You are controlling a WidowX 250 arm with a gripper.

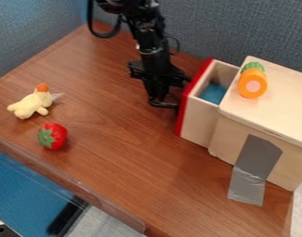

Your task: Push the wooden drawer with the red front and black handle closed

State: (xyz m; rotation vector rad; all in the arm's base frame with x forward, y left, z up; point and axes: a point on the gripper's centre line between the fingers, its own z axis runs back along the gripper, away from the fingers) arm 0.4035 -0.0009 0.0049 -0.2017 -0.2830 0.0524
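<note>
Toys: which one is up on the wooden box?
The orange toy with the green end; the strawberry and yellow plush lie on the table.

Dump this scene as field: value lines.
gripper: low beside drawer's red front, contact unclear
drawer: pulled out of wooden box
drawer_contents: something blue, type unclear
box_top: orange toy, green end
box_side: gray tape, running onto table
table_left: yellow plush duck, toy strawberry
</note>
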